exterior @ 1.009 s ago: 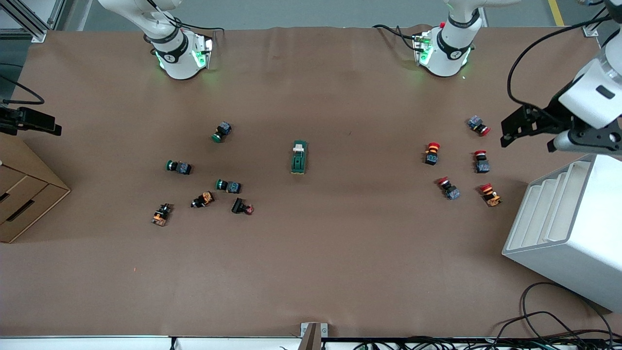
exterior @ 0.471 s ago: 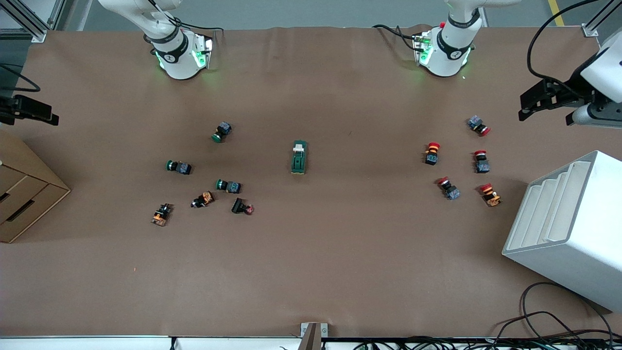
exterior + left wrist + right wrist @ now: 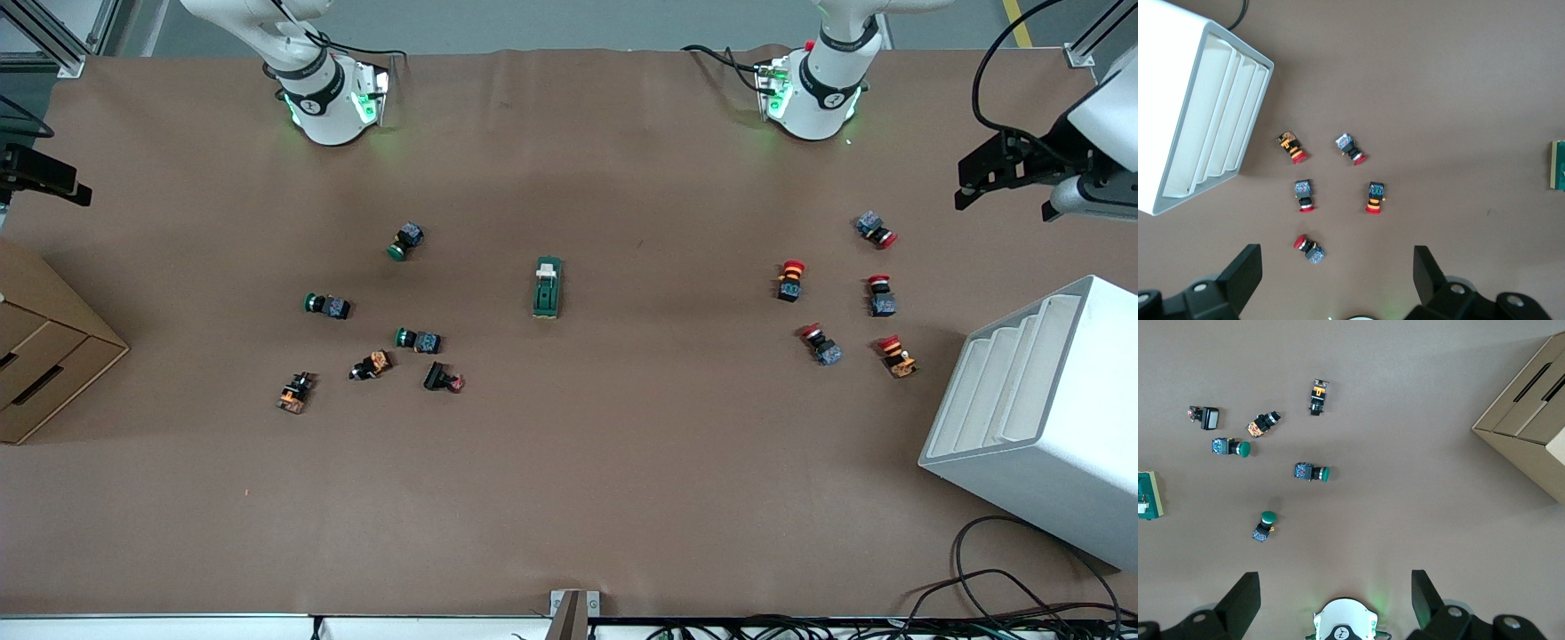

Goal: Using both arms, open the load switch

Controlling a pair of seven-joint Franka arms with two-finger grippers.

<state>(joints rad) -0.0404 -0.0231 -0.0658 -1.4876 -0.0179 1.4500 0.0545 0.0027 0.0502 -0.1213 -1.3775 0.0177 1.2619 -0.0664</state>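
At mid-table the load switch (image 3: 547,287) lies alone, untouched, its white tab toward the bases. My left gripper (image 3: 1333,280) hangs spread wide over the red push buttons (image 3: 840,298); my right gripper (image 3: 1331,600), jaws equally wide, is high over its own end. If one arm grips loosely, I expect the block to skid when I pull the tab.

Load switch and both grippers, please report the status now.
Left gripper open, high over the table's left-arm end. Right gripper open, high over the right-arm end. Load switch untouched mid-table. Nothing beside it.
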